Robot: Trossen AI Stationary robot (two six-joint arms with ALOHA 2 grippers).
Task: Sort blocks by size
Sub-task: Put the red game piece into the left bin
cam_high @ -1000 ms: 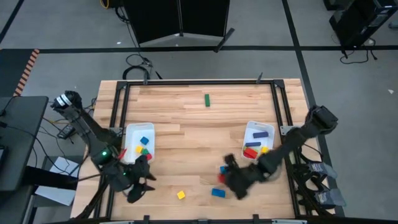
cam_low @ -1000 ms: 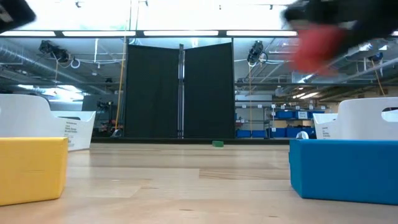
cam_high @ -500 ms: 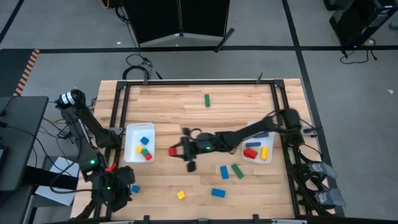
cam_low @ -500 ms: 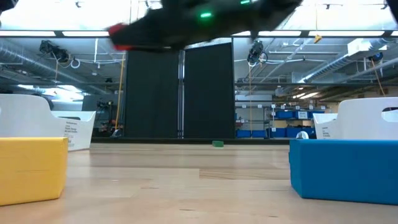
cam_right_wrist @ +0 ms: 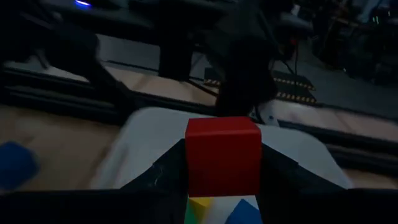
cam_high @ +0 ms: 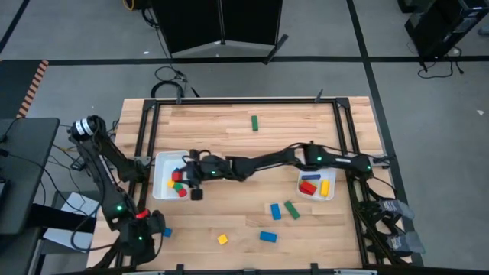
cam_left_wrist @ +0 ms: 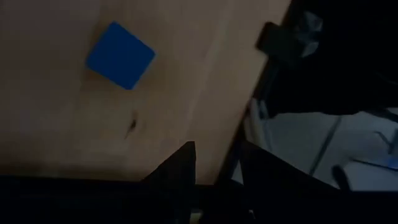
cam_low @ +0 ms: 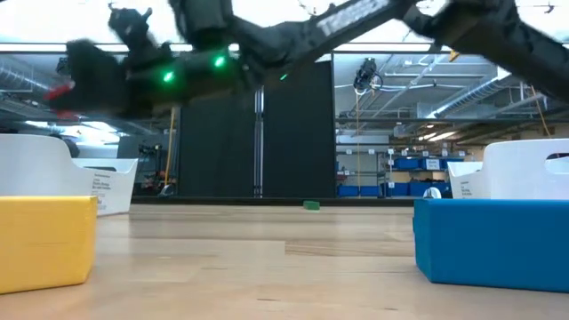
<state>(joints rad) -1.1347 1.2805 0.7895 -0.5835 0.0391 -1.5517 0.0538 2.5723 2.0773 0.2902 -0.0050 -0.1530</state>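
Observation:
My right gripper (cam_high: 182,175) reaches across the table and is shut on a small red cube (cam_right_wrist: 222,155) above the left white bin (cam_high: 162,177). That bin holds blue, yellow, red and green cubes. In the low view the gripper (cam_low: 84,80) hangs high at the left, with the red cube (cam_low: 60,89) at its tip. The right white bin (cam_high: 306,174) holds red, yellow and blue bars. My left gripper (cam_high: 151,228) is open and empty at the table's near left corner, beside a blue cube (cam_left_wrist: 119,55) that lies flat on the wood. My right gripper pinches the red cube by two opposite side faces (cam_right_wrist: 191,168) between its two fingers (cam_right_wrist: 163,173). The cube is lifted clear and sits level over the left bin's inside, above the yellow and blue cubes there.
Loose blocks lie on the table: a green bar (cam_high: 254,122) at the far side, a blue block (cam_high: 275,211) and a green bar (cam_high: 292,209) near the middle, and a yellow cube (cam_high: 222,239) and a blue block (cam_high: 267,237) near the front edge. A black frame (cam_high: 145,145) borders the table.
My right gripper has carried the red cube from the near right part of the table toward the left edge, and it is now over the left bin. My left arm has drawn back toward the near left corner. The blue and green blocks under the right arm now show.

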